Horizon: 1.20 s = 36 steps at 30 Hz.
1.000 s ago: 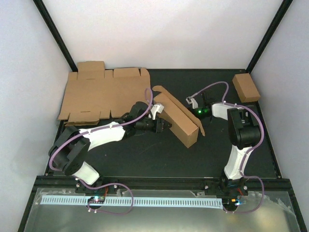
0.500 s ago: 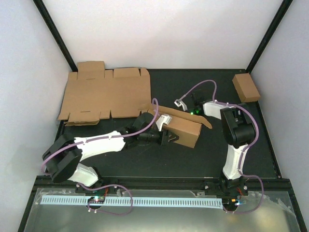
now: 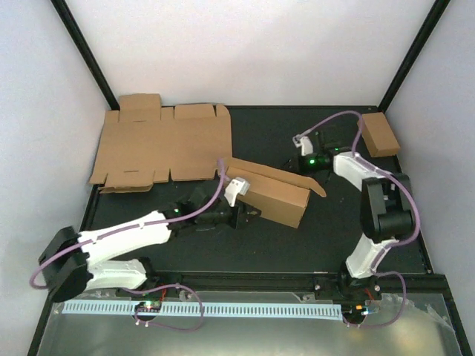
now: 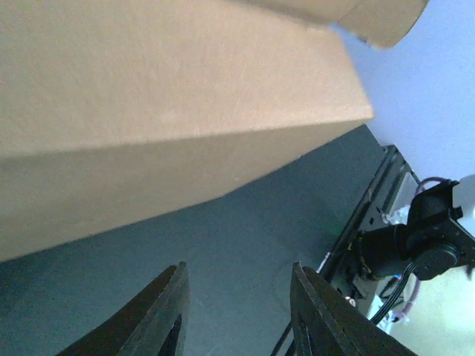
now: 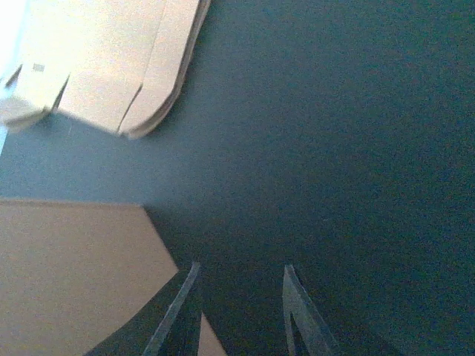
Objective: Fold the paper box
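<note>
The paper box (image 3: 271, 194) lies on the black mat in the middle, a brown cardboard box with a flap tab sticking out at its right end. My left gripper (image 3: 251, 214) is at its near left side, open and empty. In the left wrist view the box (image 4: 148, 111) fills the upper left, just beyond the left gripper (image 4: 239, 311). My right gripper (image 3: 292, 163) is just behind the box's right end, open and empty. In the right wrist view the right gripper (image 5: 239, 311) is over bare mat, with a corner of the box (image 5: 67, 274) at lower left.
Flat unfolded cardboard blanks (image 3: 159, 144) lie at the back left and also show in the right wrist view (image 5: 111, 59). A small closed brown box (image 3: 378, 133) sits at the back right corner. White walls and black frame posts bound the mat.
The box has turned to lie more sideways on the mat. My left arm has drawn back toward the near left. My right gripper has lifted a little.
</note>
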Available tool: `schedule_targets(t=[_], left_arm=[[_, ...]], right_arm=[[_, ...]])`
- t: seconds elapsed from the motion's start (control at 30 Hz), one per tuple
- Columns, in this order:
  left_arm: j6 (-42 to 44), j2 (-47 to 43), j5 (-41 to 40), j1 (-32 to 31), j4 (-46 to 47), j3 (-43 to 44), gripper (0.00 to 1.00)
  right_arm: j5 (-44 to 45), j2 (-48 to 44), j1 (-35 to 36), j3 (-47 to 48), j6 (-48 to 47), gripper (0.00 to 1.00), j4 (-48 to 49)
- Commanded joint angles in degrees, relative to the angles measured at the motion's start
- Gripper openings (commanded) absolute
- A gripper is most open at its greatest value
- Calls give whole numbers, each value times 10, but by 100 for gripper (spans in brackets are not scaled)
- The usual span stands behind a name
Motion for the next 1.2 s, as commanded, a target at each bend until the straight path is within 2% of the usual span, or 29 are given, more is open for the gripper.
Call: schedule_targets(t=[0.0, 0.1, 0.2, 0.27, 0.37, 0.47, 0.53, 0.57, 0.63, 0.83, 0.97, 1.17], left_arm=[[78, -79, -94, 10, -166, 68, 40], [108, -128, -128, 36, -219, 88, 40], [130, -161, -124, 96, -275, 122, 42], [147, -165, -112, 137, -309, 151, 43], [179, -148, -108, 179, -350, 193, 50], [202, -117, -97, 210, -370, 227, 60], [218, -92, -87, 230, -381, 251, 71], [231, -81, -79, 236, -384, 263, 77], [258, -56, -81, 243, -398, 292, 82], [354, 5, -103, 244, -415, 337, 83], [376, 30, -111, 244, -414, 339, 79], [391, 69, -94, 244, -407, 340, 71]], right_arm=[[103, -81, -34, 10, 30, 35, -16], [154, -136, -34, 20, 36, 36, -50], [189, -206, -35, 18, 46, 37, -75], [196, -255, -34, 13, 51, 44, -86], [189, -318, -33, 10, 49, 48, -117], [140, -362, -24, 17, 31, 61, -149], [108, -386, -6, 21, 5, 74, -163], [112, -396, 11, 25, -5, 80, -171], [128, -403, 49, 37, -29, 86, -189], [247, -387, 163, 63, -98, 100, -219], [327, -389, 215, 76, -154, 100, -225], [430, -375, 253, 78, -162, 100, -257]])
